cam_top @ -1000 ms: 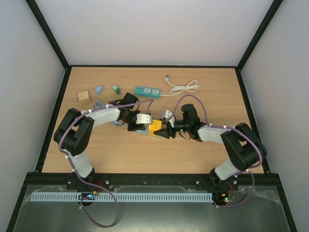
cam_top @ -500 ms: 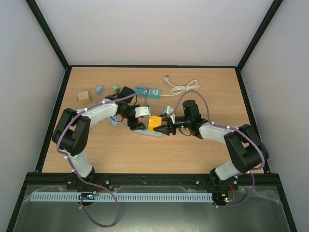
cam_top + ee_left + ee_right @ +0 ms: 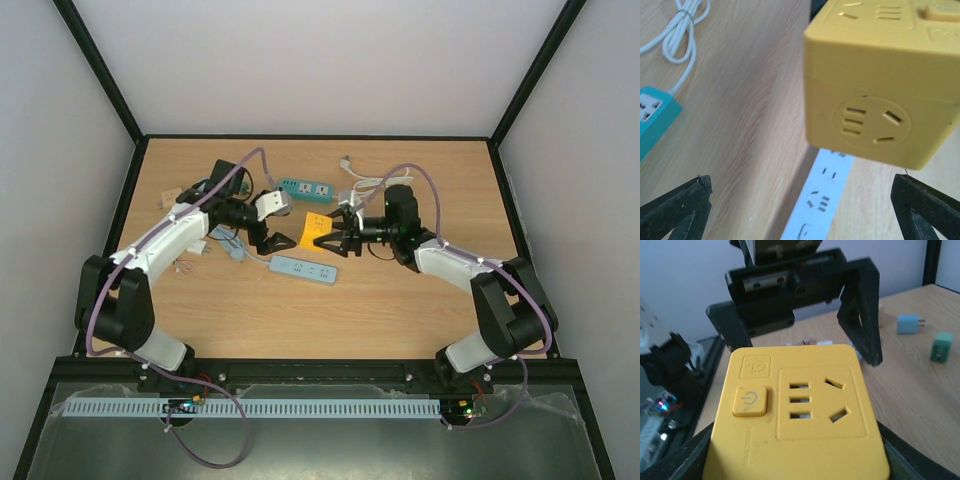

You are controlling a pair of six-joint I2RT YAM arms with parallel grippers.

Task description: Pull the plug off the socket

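The plug [image 3: 310,229] is a yellow cube adapter with a power button and outlet holes on its faces. My right gripper [image 3: 323,237] is shut on the plug [image 3: 800,410], holding it in the air. The socket [image 3: 303,269], a pale power strip, lies flat on the table below the plug and apart from it. My left gripper [image 3: 272,235] is open just left of the plug. In the left wrist view the plug [image 3: 875,85] hangs ahead of the wide-open left gripper [image 3: 800,207], with the socket [image 3: 820,200] underneath.
A teal power strip [image 3: 305,189] and a coiled white cable [image 3: 380,183] lie at the back. A wooden block [image 3: 168,198] sits at the far left. In the right wrist view, a blue adapter [image 3: 908,323] and a green adapter [image 3: 941,346] stand on the table.
My left gripper has opened, let go of the socket and drawn back to the left. My right gripper has lifted the plug up and back, off the socket, which now lies on the table.
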